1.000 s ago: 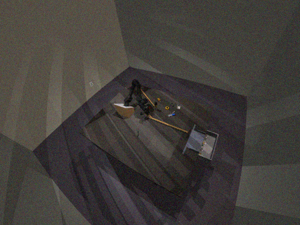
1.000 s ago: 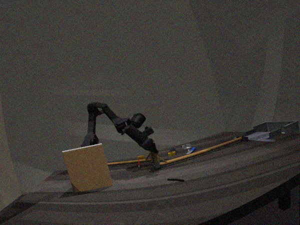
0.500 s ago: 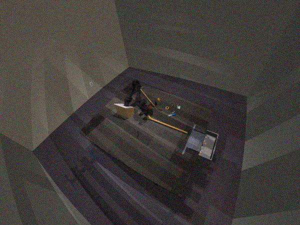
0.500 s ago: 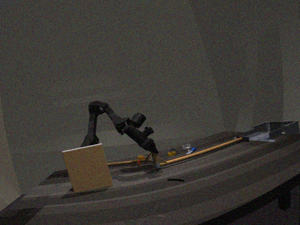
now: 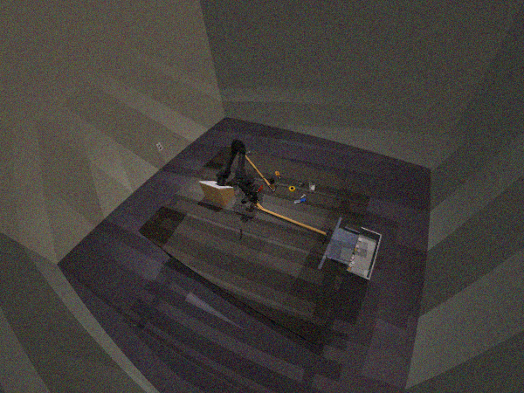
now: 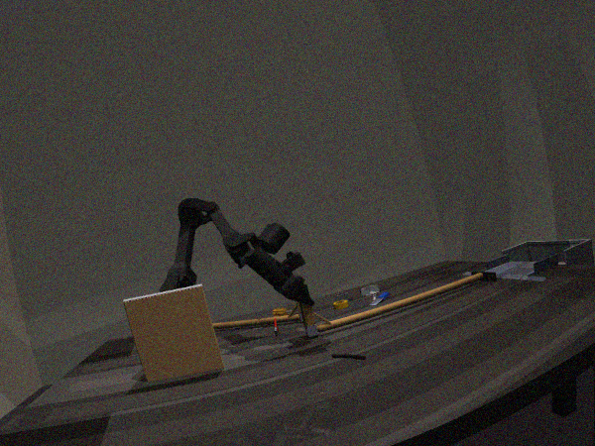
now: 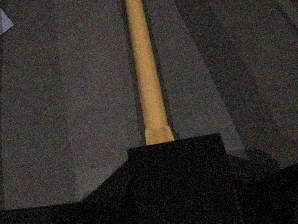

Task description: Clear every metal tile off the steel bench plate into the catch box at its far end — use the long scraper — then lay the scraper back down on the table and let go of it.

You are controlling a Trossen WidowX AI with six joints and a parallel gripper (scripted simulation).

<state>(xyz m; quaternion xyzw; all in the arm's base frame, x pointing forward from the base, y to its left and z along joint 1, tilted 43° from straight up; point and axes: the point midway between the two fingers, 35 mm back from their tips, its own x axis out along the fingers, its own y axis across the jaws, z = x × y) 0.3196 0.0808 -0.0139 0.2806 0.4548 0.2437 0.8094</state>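
My gripper [image 5: 257,205] [image 6: 309,330] is shut on the near end of the long scraper, low over the table. The scraper's wooden handle [image 5: 293,221] [image 6: 402,305] [image 7: 147,75] runs away from it. Its dark head [image 5: 327,234] [image 6: 488,276] is at the near edge of the steel bench plate [image 5: 342,245] [image 6: 516,269]. The catch box [image 5: 375,258] [image 6: 575,253] adjoins the plate's far end. Several small coloured tiles [image 5: 355,250] show along the seam between plate and box; which side each lies on is too small to tell. The bare plate surface shows no clear tile. My fingertips are hidden in the wrist view.
A tan board-like block [image 5: 217,194] [image 6: 174,337] stands near the arm's base. A second wooden stick [image 5: 258,171] [image 6: 253,322] lies behind. A yellow ring [image 5: 292,188] [image 6: 340,304], a blue-handled tool [image 5: 302,199] [image 6: 381,297] and a dark rod [image 5: 240,234] [image 6: 348,356] lie around.
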